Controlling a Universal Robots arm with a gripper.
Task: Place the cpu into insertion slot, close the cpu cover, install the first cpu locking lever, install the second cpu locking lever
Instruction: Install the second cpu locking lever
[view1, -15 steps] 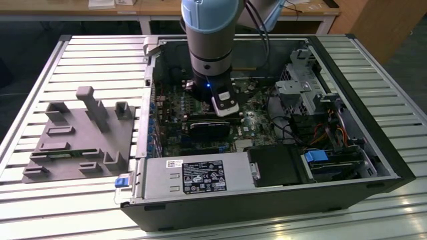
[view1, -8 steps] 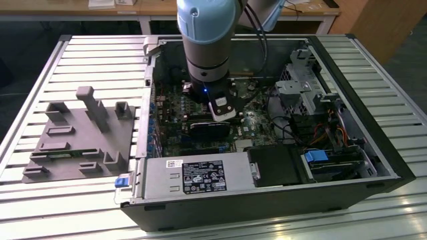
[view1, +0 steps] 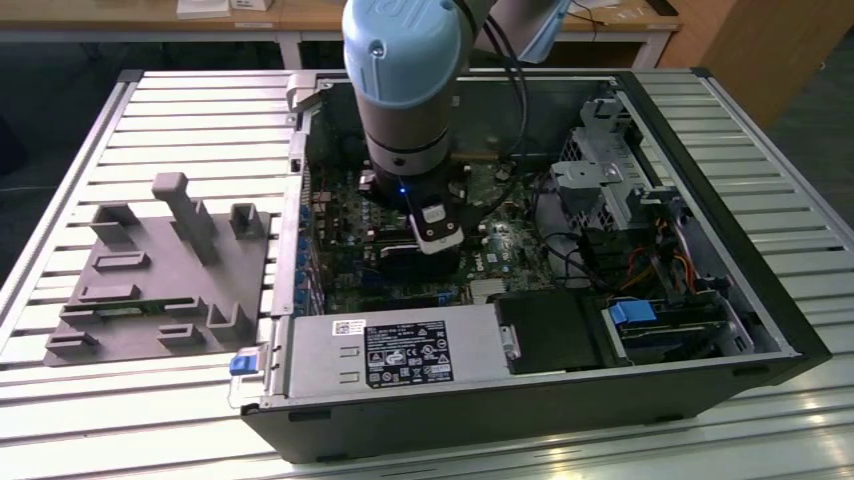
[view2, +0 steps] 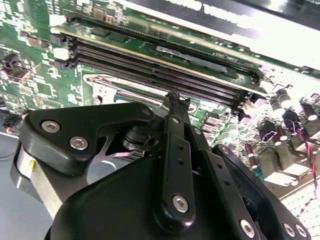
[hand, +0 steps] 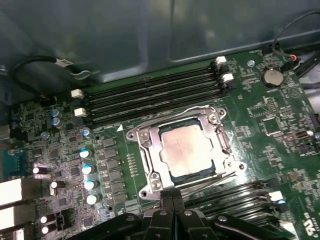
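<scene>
cpu (hand: 192, 150) seated in insertion slot (hand: 145, 150), cpu cover (hand: 220, 142) down; gripper (hand: 172, 192) fingertips pressed together at lever (hand: 210, 181), should push steadily, stay clear of memory slots (hand: 150, 97)

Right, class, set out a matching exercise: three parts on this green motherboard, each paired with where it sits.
1. square silvery-beige metal cpu
2. long black memory slots
3. round silver coin battery

A. in parallel rows on the green circuit board
B. inside the thin silvery cpu cover frame
C. just past the white slot clips

Pairs: 1-B, 2-A, 3-C
</scene>
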